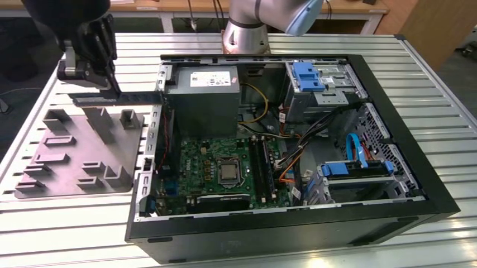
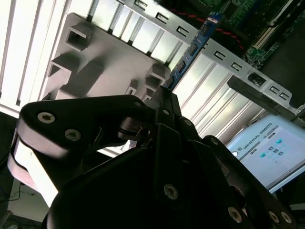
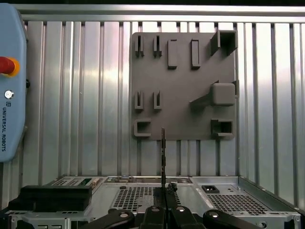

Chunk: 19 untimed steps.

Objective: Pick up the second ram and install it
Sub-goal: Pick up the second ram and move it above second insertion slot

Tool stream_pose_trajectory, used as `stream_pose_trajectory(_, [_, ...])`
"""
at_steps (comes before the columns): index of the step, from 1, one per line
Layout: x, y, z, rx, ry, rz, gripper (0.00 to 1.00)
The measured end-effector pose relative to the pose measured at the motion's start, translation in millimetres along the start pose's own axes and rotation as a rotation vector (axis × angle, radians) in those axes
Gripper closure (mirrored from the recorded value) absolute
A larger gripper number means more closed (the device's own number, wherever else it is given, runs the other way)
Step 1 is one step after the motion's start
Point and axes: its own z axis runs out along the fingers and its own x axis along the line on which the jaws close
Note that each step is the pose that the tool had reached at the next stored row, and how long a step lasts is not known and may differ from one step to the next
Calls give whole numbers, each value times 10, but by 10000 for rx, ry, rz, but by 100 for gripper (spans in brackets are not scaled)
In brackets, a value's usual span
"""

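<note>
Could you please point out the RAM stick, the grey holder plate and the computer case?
RAM stick [image 2: 193, 49]: second wrist view, middle of its board.
grey holder plate [image 3: 178, 81]: first wrist view, bare flat centre.
computer case [image 1: 298, 223]: exterior view, near black wall.

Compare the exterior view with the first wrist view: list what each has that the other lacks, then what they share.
Exterior view, not first wrist view: the inside of the computer case, with motherboard, power supply and blue drive bracket. First wrist view, not exterior view: a pendant with a red button, and the case's vented panel with its power socket. Both: the pincer shut on the RAM stick, the grey fixture plate, the slatted table and the case.
</note>
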Motion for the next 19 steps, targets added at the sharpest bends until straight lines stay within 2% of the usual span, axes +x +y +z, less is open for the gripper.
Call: stream_pose_trajectory(19, [17,-541,-18,-31,1,6,88])
